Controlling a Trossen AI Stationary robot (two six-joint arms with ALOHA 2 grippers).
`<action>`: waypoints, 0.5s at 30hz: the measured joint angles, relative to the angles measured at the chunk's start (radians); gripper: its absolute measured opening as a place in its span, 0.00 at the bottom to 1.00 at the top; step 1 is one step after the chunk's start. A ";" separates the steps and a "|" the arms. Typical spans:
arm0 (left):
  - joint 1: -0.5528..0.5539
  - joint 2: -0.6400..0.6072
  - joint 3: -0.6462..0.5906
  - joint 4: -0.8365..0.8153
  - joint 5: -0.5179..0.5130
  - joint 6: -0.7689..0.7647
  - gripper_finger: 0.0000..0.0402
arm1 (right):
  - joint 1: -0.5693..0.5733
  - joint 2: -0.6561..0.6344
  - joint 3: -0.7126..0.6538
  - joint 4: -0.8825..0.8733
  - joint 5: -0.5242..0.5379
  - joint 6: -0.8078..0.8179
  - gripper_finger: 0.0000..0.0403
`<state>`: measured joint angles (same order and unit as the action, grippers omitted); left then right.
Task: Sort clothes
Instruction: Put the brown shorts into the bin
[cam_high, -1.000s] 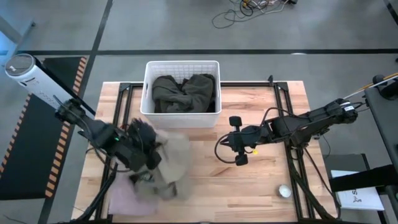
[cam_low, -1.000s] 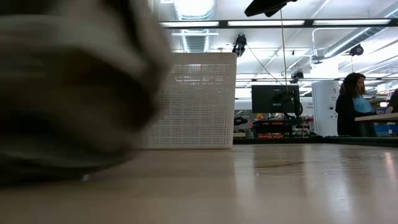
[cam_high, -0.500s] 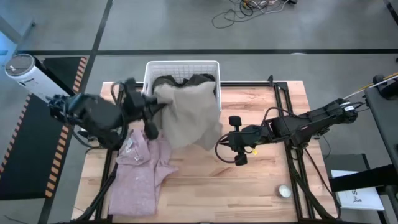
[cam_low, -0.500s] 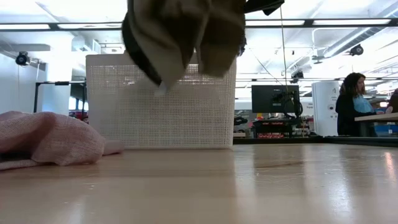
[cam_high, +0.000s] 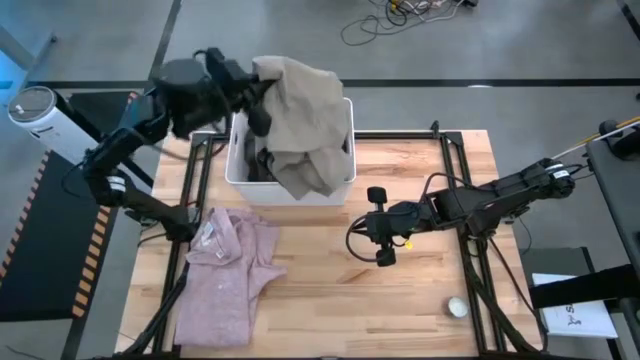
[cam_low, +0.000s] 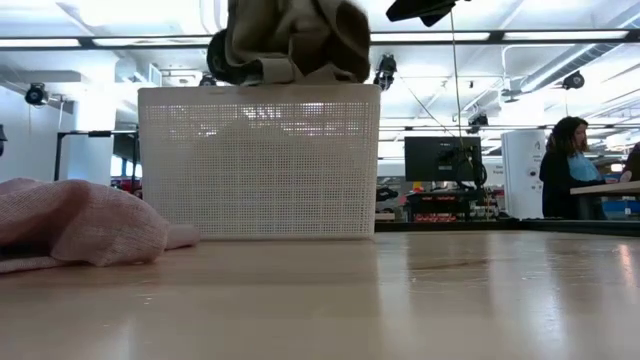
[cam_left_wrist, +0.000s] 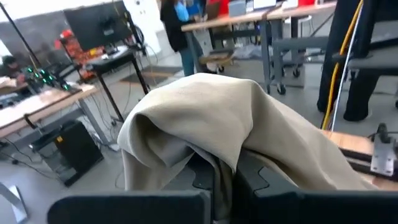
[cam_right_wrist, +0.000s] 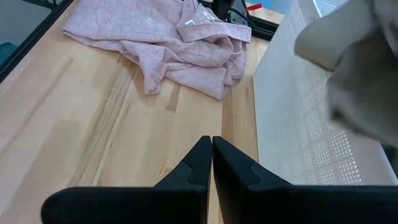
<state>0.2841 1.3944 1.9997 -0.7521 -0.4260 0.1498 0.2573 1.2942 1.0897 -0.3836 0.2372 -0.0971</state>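
The left gripper (cam_high: 258, 95) is held above the white bin (cam_high: 237, 168), at about 11 o'clock on the table in the high view, its fingers clamped on a khaki-tan garment (cam_high: 305, 115). Half a second ago that garment was hanging over the near edge of the bin; a second ago it was just being lifted off the pile at 8 o'clock. It has now been carried over the bin's opening, where it hangs from the gripper, above a dark olive garment (cam_high: 262, 165) that is only partly seen. In the low view the cloth (cam_low: 290, 40) is bunched just above the bin's top edge. The lift and carry appear finished, and letting go is judged to be the step remaining for this piece.

The pale pink collared shirt (cam_high: 228, 275) has been left uncovered at 8 o'clock and is probably the next item to be sorted.

The right gripper (cam_high: 377, 225) waits near the table's centre, fingers pressed together on nothing.

No brand, label or writing can be read; a tag at the shirt's collar is too small.
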 joint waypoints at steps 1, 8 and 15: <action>0.035 0.009 -0.003 -0.001 0.032 0.000 0.00 | 0.000 0.000 0.000 0.000 0.000 0.000 0.00; 0.177 0.107 -0.014 -0.097 0.103 -0.004 0.00 | 0.000 0.000 0.000 0.000 0.000 0.009 0.00; 0.179 0.166 -0.130 -0.202 0.092 -0.002 0.00 | 0.000 0.000 -0.003 0.000 0.000 0.020 0.00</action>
<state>0.4629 1.5602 1.8695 -0.9537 -0.3343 0.1478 0.2573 1.2942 1.0868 -0.3836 0.2375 -0.0774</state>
